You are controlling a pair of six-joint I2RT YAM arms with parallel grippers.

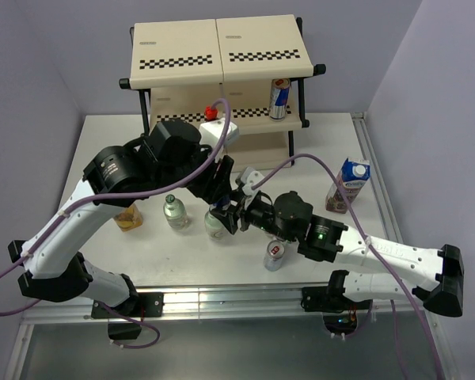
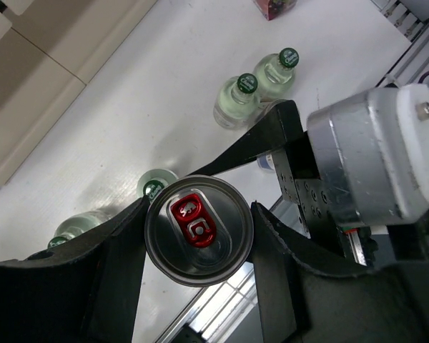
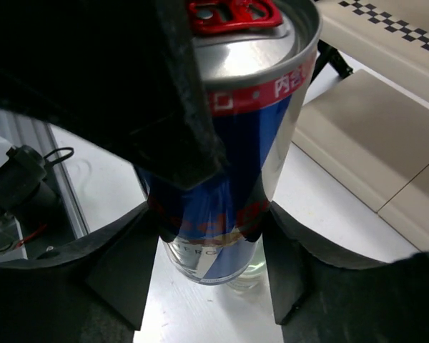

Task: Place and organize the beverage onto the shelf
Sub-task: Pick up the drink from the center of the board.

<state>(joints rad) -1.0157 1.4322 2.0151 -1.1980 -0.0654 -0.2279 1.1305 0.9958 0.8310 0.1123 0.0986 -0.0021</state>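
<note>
A slim, glossy aluminium can (image 2: 199,230), blue and silver with a red tab, is held upright above the white table (image 1: 324,142), nearer than the cream shelf (image 1: 222,43). It is clamped near its top by the left gripper (image 2: 197,239) and lower down by the right gripper (image 3: 211,250), with both arms bent inward.

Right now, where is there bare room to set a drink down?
Bare: the top tier of the shelf, and its middle tier just left of the shelved can. The table is free between shelf and carton. Crowded: centre front, where left end effector and right end effector flank the held can amid two bottles and a standing can.
</note>
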